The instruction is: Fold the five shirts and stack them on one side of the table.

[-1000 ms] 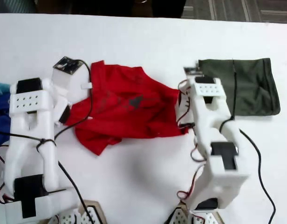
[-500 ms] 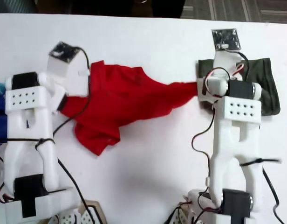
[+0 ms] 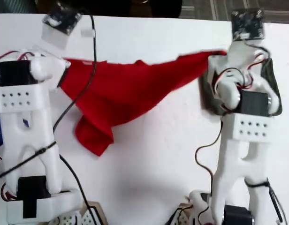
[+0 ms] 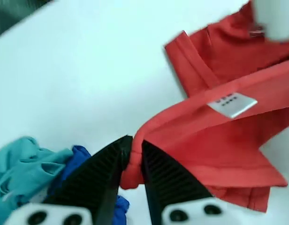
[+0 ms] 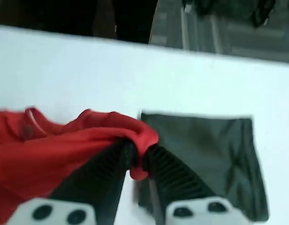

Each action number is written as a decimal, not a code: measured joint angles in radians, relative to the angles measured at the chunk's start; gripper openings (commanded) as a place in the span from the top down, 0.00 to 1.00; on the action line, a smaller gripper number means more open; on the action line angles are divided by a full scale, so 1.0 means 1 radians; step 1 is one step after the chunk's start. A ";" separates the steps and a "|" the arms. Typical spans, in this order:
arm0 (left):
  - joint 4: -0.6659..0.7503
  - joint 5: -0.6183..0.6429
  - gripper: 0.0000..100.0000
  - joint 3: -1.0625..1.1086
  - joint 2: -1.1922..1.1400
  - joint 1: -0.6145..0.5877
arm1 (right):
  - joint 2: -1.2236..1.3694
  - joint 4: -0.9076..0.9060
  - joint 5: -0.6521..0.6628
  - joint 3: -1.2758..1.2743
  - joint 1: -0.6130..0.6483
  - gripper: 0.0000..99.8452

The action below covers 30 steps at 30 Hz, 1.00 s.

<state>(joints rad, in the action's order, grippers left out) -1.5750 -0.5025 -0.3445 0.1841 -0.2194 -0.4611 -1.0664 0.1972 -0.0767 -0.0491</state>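
White desk [image 3: 149,159]: red shirt [image 3: 125,91] beside green shirt [image 5: 205,150], left fingers [image 4: 97,173] and right fingers [image 5: 100,168] both pinching its edge.

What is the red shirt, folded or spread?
Spread: the red cloth shirt stretches between the left fingers and the right fingers.

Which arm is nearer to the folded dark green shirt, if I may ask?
The right arm. Its jaws pinch the red shirt beside the green shirt; the left arm holds the red shirt's other end, across the table.
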 measured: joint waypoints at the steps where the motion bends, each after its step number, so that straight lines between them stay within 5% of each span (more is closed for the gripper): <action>1: -0.017 0.000 0.97 -0.038 0.000 0.005 | -0.006 -0.017 0.000 0.040 0.000 0.98; 17: -0.193 0.000 0.97 -0.568 0.000 0.068 | -0.020 -0.222 0.000 0.562 0.000 0.98; 30: -0.195 0.000 0.97 -0.615 0.064 0.068 | -0.031 -0.264 0.002 0.812 0.000 0.98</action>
<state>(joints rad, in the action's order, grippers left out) -1.7699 -0.5025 -0.9597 0.2486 -0.1519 -0.4918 -1.3303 0.1987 0.7350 -0.0491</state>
